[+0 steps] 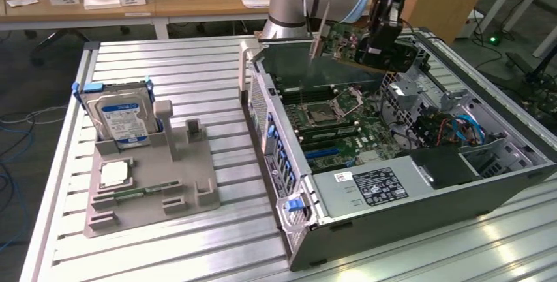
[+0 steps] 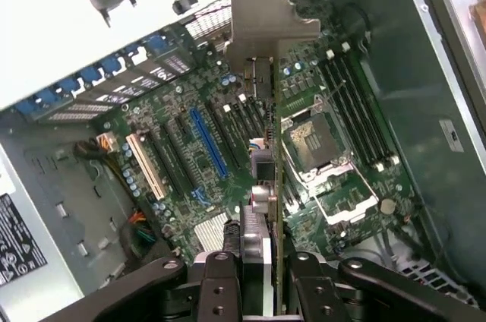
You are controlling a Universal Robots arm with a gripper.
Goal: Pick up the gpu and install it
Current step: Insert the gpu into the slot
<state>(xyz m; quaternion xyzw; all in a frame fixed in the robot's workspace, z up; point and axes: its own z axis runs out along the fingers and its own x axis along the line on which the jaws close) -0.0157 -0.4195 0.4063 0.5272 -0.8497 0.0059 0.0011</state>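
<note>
On the exterior view's left, the drive [image 1: 122, 115] stands in the grey holder [image 1: 195, 190] on the bench [image 1: 174, 60]. Those are not my job. In the middle lies the open case [image 1: 418, 197], with the green board [image 1: 348, 141] inside. Over its far end, toward the exterior view's right, my tool [image 1: 380, 39] is closed tight on the gpu [image 1: 348, 46]. The gpu hangs in the air, a bit tilted, and touches nothing.

From my wrist I look down along the gpu [image 2: 264, 174], thin and edge-on, with my fingers [image 2: 220, 292] pressed on both sides of it. Its silver bracket [image 2: 266, 22] points to the wall with holes. On the board is a long blue slot [image 2: 209, 143], and I think the gpu goes there. The gpu looks to hang between that slot and the square chip socket [image 2: 311, 143], not over the slot yet.

To do this well, I think I must hold the gpu straight, with its long edge right above the slot and running the same way. The bracket should sit by the wall. Slow and gentle is best, with an even push, since a crooked push could bend the board. I should stay clear of the blue wires [image 1: 461, 128].
</note>
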